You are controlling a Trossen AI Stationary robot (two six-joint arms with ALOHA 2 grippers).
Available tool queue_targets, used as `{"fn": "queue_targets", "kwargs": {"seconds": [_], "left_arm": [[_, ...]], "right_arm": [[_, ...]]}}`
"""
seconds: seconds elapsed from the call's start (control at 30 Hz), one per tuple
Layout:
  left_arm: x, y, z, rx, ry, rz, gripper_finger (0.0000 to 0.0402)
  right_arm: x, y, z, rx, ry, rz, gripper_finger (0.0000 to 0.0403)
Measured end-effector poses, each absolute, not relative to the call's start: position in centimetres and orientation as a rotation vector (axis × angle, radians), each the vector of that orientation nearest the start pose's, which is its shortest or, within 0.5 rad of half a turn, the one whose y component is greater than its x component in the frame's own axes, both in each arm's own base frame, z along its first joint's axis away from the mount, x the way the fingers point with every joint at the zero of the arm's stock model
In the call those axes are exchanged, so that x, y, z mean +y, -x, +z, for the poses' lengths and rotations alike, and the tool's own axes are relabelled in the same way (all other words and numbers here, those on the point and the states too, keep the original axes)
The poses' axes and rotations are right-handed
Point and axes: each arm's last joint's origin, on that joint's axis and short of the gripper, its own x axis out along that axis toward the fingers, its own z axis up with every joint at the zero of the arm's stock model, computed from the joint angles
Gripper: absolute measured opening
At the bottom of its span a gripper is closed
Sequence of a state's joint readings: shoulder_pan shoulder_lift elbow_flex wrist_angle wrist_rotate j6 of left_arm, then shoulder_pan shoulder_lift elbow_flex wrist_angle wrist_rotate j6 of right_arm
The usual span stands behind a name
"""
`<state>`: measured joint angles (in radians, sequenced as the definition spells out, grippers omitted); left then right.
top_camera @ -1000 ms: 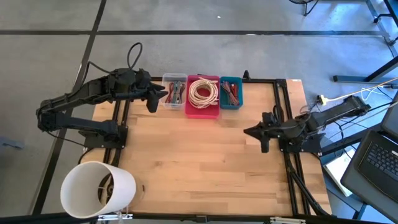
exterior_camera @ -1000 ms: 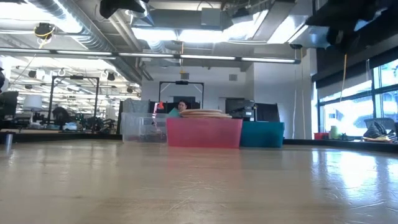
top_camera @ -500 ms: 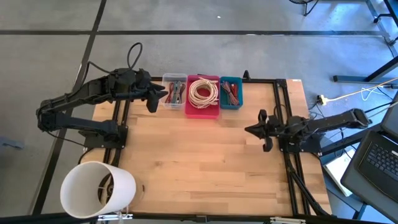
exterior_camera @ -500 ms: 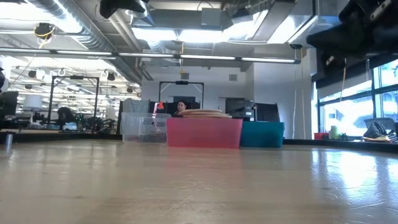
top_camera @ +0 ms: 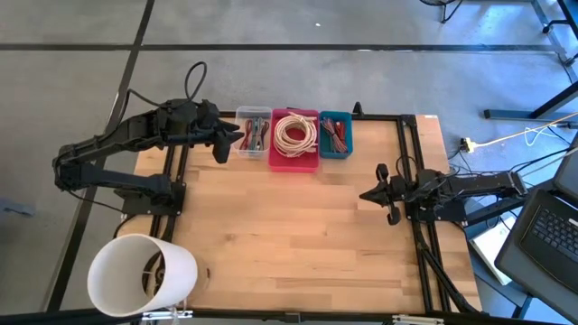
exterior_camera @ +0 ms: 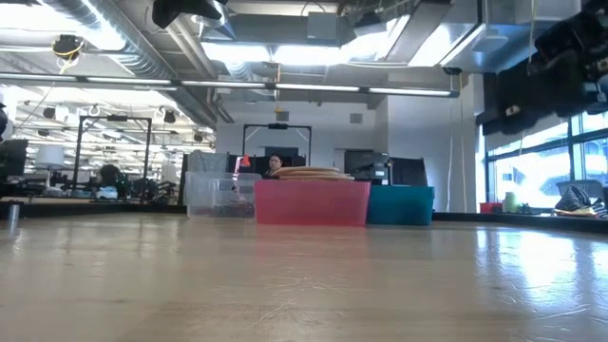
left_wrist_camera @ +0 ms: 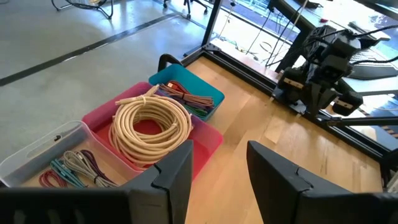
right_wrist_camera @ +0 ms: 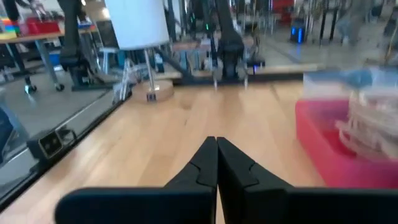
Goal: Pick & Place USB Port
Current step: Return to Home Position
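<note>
Now your right gripper (top_camera: 365, 195) is pulling back toward home, fingers together, empty. Left gripper (left_wrist_camera: 219, 163) is waiting, fingers apart, beside the transparent bin (top_camera: 254, 132) — charger cables (left_wrist_camera: 185, 98) are seemingly all sitting binned, sorting done.

No writing, label, brand, number or sign could be read anywhere; the transparent bin (top_camera: 254, 111), the pink bin (top_camera: 294, 163), the blue bin (top_camera: 336, 156) and the white bucket (top_camera: 135, 271) showed none legible.
</note>
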<state>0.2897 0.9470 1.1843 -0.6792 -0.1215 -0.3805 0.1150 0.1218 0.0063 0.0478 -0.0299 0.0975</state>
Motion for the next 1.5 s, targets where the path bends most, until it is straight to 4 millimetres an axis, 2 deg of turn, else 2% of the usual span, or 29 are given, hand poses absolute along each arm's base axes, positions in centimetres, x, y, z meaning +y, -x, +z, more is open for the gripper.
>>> {"fn": "queue_targets", "kwargs": {"seconds": [0.2,0.33,0.5,1.43,1.5], "left_arm": [[5.4,-16.9,39.2,0.361,0.406,0.484,0.0143],[5.4,-16.9,39.3,0.36,0.406,0.484,0.0143],[5.4,-16.9,39.3,0.36,0.406,0.484,0.0143],[5.4,-16.9,39.3,0.362,0.4,0.483,0.0143],[5.5,-17.1,39.3,0.323,0.367,0.508,0.0143]], "right_arm": [[1.1,-9.9,16.5,0.019,-0.094,0.122,0.0003],[0.6,-9.8,16.7,-0.017,-0.022,0.047,0.0004],[-0.1,-9.7,16.9,-0.039,-0.019,-0.026,0.0005],[-0.1,-9.8,16.8,-0.025,-0.018,-0.03,0.0006],[-0.1,-9.8,16.8,-0.025,-0.018,-0.03,0.0006]]}}
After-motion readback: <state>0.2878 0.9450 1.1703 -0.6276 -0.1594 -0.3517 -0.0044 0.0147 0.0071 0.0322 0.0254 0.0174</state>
